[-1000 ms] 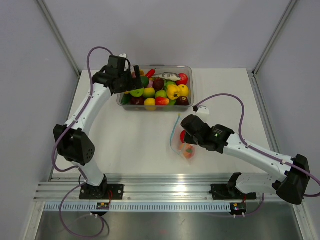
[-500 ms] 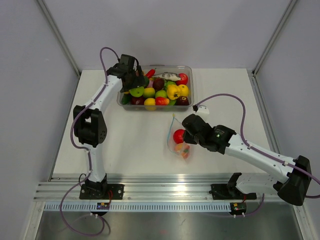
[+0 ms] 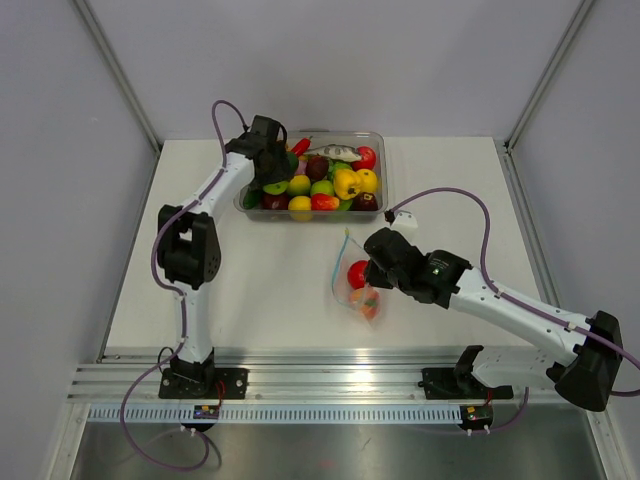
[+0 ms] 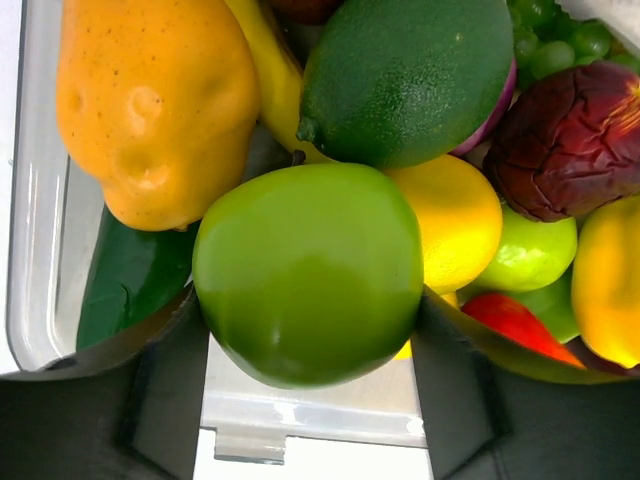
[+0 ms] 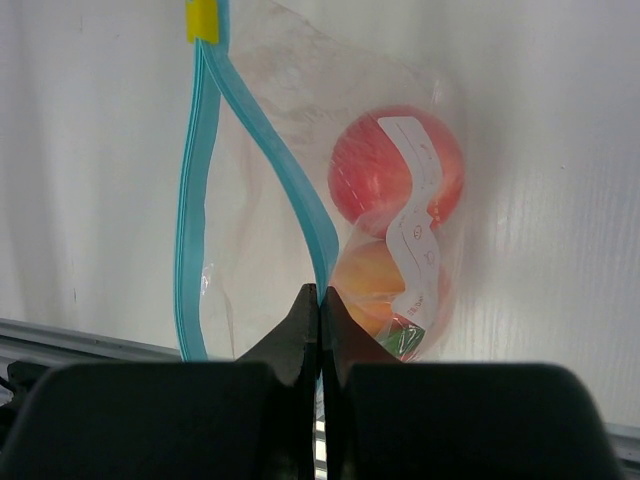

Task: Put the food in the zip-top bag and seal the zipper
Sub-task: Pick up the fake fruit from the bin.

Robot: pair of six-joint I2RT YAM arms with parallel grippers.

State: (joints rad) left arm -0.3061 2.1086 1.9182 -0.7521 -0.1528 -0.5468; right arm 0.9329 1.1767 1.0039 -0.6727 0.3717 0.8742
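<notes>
Both fingers (image 4: 160, 400) of the left gripper (image 4: 310, 322) flank the apple (image 4: 308, 270) squarely between them, grip unclear, while the right gripper (image 5: 320, 300), pressed together, pinches the bag's (image 5: 300, 85) zipper (image 5: 188, 200)

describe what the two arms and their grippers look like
Both the left arm and right arm have white tubular links with bulky black joint housings and black bases. A thin purple cable loops loosely along each. The left gripper and right gripper are matte black, with two fingers each.
</notes>
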